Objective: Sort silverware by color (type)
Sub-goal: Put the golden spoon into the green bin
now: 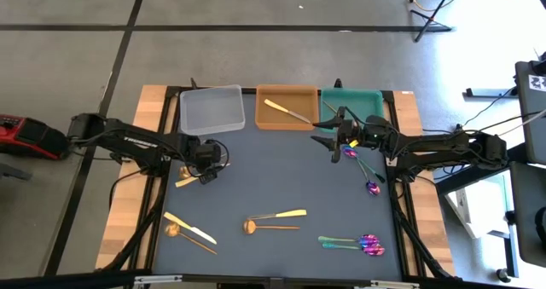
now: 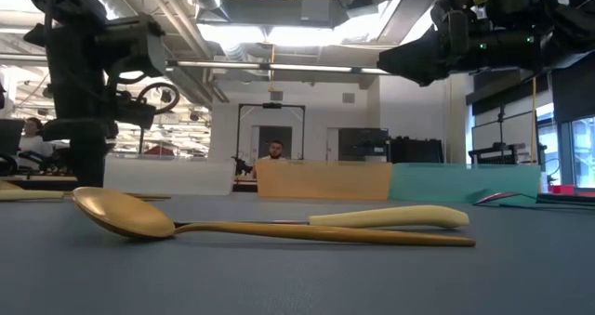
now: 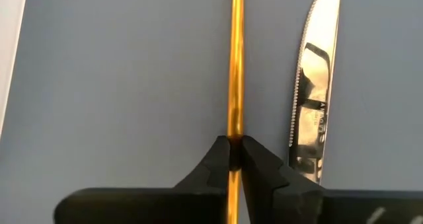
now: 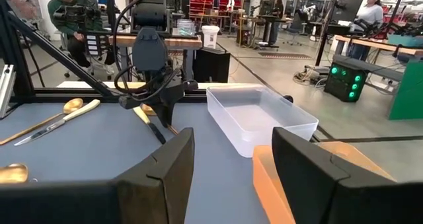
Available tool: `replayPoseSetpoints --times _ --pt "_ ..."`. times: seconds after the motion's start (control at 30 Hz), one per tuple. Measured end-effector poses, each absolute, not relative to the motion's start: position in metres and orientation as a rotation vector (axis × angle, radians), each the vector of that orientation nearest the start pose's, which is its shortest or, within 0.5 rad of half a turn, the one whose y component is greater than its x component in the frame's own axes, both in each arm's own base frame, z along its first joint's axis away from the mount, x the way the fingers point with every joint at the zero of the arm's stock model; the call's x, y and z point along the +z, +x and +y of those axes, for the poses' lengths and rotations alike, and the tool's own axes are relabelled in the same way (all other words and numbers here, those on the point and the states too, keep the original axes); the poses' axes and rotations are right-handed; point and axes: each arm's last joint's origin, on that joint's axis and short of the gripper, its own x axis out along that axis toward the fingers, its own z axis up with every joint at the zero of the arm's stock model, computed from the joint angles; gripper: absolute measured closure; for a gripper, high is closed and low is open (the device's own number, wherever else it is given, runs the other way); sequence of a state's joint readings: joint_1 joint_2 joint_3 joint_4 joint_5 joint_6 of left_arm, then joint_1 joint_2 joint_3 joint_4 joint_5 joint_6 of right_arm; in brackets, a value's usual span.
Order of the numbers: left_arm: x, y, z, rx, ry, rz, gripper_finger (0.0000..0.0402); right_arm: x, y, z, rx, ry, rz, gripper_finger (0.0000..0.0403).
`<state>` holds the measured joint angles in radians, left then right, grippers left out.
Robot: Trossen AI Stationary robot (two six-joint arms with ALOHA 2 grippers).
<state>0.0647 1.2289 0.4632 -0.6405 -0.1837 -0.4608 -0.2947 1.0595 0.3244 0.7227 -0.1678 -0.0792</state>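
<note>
My left gripper (image 1: 207,176) points down at the table's left side and is shut on a copper-gold utensil (image 3: 235,65). A pale gold knife (image 3: 316,92) lies right beside it. My right gripper (image 4: 231,178) hangs level and open above the table, in front of the teal tray (image 1: 351,101), with nothing between its fingers. More silverware lies on the mat: a knife and spoon (image 1: 189,229) near left, a spoon (image 2: 270,228) and knife (image 2: 390,218) in the middle, and iridescent pieces (image 1: 351,242) near right and by the right arm (image 1: 371,187). My left gripper pinches the utensil's slim handle (image 3: 234,128) between its two fingertips (image 3: 261,159). The fingers come from above, pointing down, and lie across the handle. The handle lies flat along the mat next to the knife; its bowl end is outside the left wrist view.
Three trays stand along the far edge: a clear one (image 1: 211,108), an orange one (image 1: 287,118) with a gold knife (image 1: 287,111) in it, and the teal one. People sit in the room beyond the table.
</note>
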Motion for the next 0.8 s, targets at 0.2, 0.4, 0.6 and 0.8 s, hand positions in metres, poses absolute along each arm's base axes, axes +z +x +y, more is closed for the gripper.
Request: replayPoseSetpoints --times 0.2,0.4,0.6,0.8 --pt "0.155 0.174 0.016 0.544 -0.248 1.268 0.0385 0.213 0.201 -0.056 -0.127 -0.080 0.015 0.0207" --pt "0.199 0.194 0.012 0.556 -0.084 1.089 0.0385 0.212 0.201 -0.056 -0.126 -0.072 0.027 0.0207" --pt "0.237 0.224 0.001 0.466 0.098 0.781 0.0384 0.205 0.202 -0.056 -0.124 -0.035 0.087 0.0207" --pt "0.254 0.251 -0.010 0.270 0.219 0.404 0.0384 0.200 0.205 -0.056 -0.088 -0.029 0.106 0.0207"
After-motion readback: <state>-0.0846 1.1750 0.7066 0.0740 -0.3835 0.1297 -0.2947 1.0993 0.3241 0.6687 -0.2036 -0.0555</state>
